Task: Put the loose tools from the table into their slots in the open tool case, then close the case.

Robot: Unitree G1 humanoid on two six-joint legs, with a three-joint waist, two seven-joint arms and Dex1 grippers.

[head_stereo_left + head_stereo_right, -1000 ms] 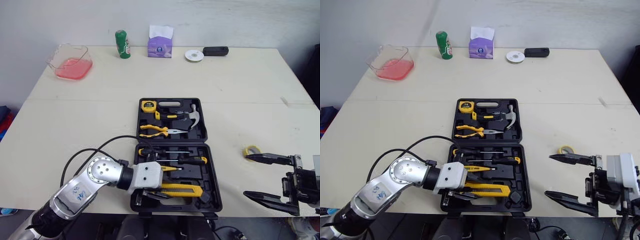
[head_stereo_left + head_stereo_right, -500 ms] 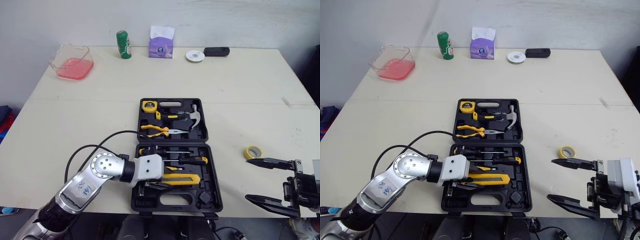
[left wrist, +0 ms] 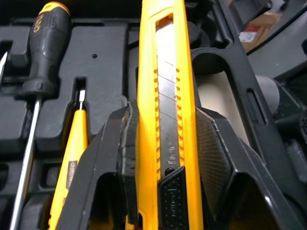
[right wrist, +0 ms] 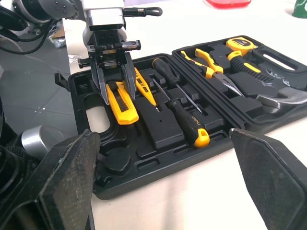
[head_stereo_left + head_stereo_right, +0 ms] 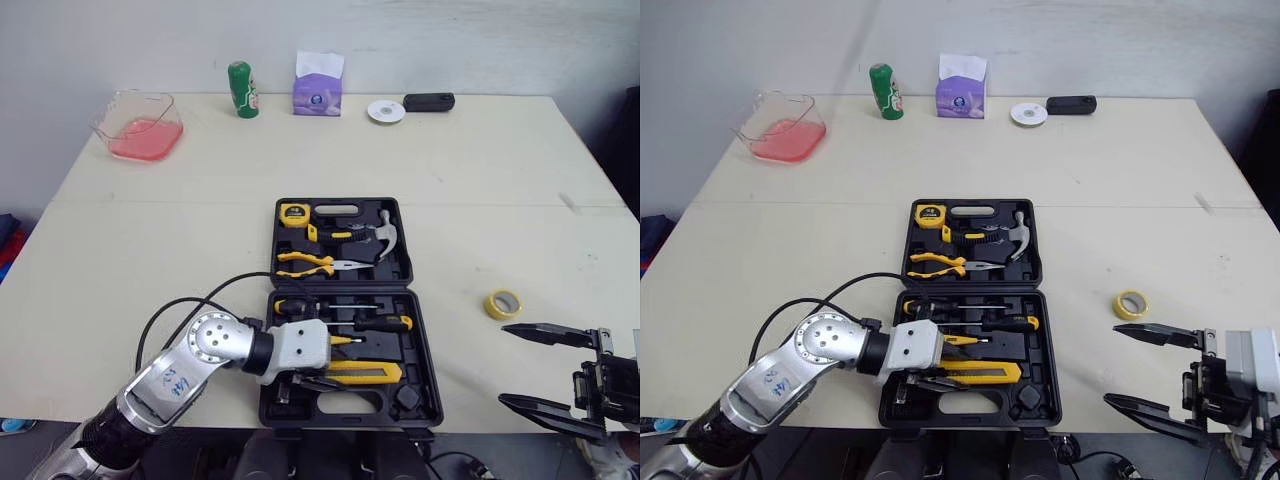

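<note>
The black tool case (image 5: 422, 330) lies open mid-table, lid half away from me. The lid holds a tape measure (image 5: 294, 212), a hammer (image 5: 376, 232) and pliers (image 5: 310, 262). The near half holds two screwdrivers (image 5: 382, 323) and a yellow tester (image 5: 345, 340). My left gripper (image 5: 315, 380) is shut on a yellow utility knife (image 3: 165, 72), low over the near half beside the carry handle. A yellow tape roll (image 5: 504, 303) lies on the table right of the case. Near the front right edge my right gripper (image 5: 504, 364) is open, with nothing between its fingers, just nearer than the roll.
Along the far edge stand a pink-filled clear tub (image 5: 138, 125), a green bottle (image 5: 241, 89), a purple tissue box (image 5: 318, 85), a white disc (image 5: 385, 111) and a black object (image 5: 429, 101). A black cable (image 5: 200, 300) loops from my left arm.
The left gripper has lowered the knife a little over the near half. The right gripper has drawn back toward me, away from the tape roll.
</note>
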